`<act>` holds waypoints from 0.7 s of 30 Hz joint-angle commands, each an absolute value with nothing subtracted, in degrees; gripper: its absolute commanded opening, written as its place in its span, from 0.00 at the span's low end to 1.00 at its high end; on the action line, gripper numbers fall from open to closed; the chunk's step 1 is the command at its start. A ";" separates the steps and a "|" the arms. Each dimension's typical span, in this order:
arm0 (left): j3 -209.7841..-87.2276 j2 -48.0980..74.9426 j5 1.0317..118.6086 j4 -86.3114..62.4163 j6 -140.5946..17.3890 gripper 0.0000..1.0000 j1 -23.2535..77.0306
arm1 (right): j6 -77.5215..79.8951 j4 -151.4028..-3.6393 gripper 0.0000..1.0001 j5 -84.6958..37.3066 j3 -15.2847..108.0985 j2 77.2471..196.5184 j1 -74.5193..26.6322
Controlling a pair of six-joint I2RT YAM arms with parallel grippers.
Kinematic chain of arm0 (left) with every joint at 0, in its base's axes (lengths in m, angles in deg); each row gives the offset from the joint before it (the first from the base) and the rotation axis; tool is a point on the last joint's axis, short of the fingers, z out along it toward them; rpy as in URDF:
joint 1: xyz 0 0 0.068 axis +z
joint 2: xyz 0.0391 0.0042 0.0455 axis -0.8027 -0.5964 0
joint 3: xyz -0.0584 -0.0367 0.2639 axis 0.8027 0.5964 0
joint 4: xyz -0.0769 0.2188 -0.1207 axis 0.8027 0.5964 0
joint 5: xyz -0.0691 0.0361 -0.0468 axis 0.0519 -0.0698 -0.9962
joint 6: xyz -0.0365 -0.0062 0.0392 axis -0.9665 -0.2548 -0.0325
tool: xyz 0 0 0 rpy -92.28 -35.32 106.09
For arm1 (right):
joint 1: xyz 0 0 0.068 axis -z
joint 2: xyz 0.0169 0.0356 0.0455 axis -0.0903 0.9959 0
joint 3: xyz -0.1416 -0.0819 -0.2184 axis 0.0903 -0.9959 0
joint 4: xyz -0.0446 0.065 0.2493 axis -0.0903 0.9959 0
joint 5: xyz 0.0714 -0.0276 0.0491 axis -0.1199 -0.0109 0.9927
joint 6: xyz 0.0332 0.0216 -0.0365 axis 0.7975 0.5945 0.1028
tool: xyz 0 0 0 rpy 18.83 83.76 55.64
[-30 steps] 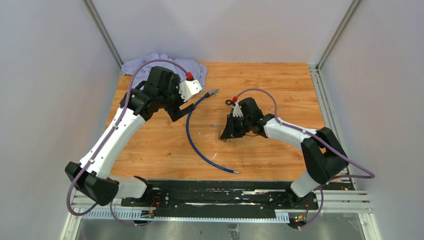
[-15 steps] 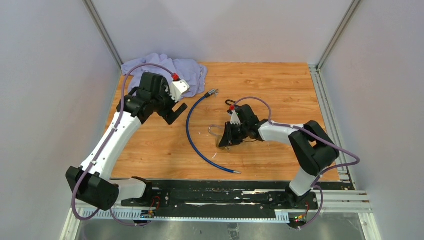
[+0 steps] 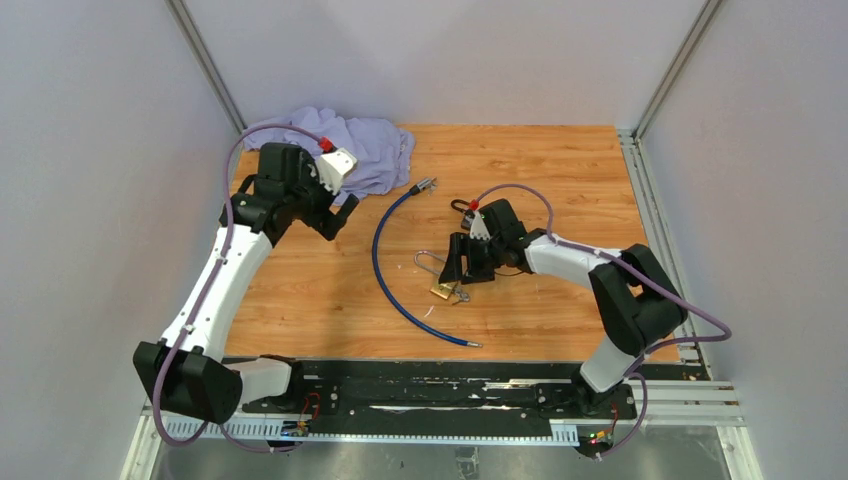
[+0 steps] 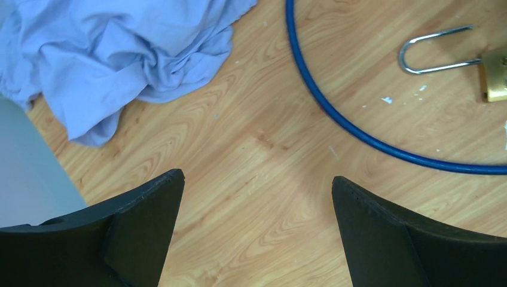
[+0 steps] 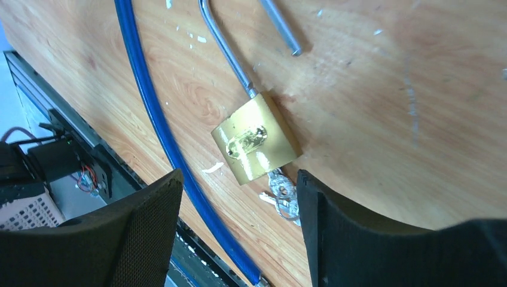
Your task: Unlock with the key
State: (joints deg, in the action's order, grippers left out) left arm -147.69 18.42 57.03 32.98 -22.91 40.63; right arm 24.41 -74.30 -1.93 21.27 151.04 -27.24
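Both grippers are empty. The right gripper (image 5: 237, 179) hangs, jaws spread wide, just above the brass padlock (image 5: 256, 146) lying flat on the wooden surface (image 5: 370, 119). One leg of its silver shackle (image 5: 227, 51) is free, and the small key (image 5: 281, 194) sits in its base. Its long axis slants between the fingers. The left gripper (image 4: 257, 178), equally wide, is well apart.

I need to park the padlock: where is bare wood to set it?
Bare: the far right corner, between right gripper and rail; also between left arm and blue cable. Crowded: around padlock and keys.
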 commanded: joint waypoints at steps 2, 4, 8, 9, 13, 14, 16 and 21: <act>-146.90 19.28 55.66 28.77 -23.93 0.98 47.07 | 22.31 -66.72 0.69 -6.79 25.02 145.12 -22.67; -145.22 19.96 55.37 26.82 -25.02 0.98 49.79 | 21.64 -64.56 0.70 -12.34 25.62 142.08 -21.39; -136.46 22.70 53.03 18.17 -29.45 0.98 55.07 | 20.87 -60.17 0.71 -30.53 25.70 135.07 -18.91; -133.44 23.42 53.12 14.98 -29.99 0.98 55.93 | 21.22 -59.86 0.71 -36.80 24.89 133.00 -18.52; -120.41 25.26 53.33 -4.42 -36.59 0.98 60.09 | 16.96 -68.50 0.71 -62.32 16.76 123.75 -18.38; -117.44 25.13 53.10 -8.21 -38.41 0.98 60.59 | 14.21 -71.89 0.72 -66.29 14.59 121.92 -18.33; -111.93 24.42 52.74 -15.54 -41.58 0.98 60.93 | 9.71 -76.43 0.73 -73.48 11.57 119.75 -18.10; -101.87 21.85 50.47 -33.60 -47.12 0.98 61.00 | 12.73 -75.49 0.74 -77.55 8.57 118.28 -11.73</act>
State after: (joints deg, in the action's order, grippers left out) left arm -106.55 23.31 53.12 -11.60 -40.55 60.70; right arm 12.87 -72.97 -65.73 11.11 119.29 -16.75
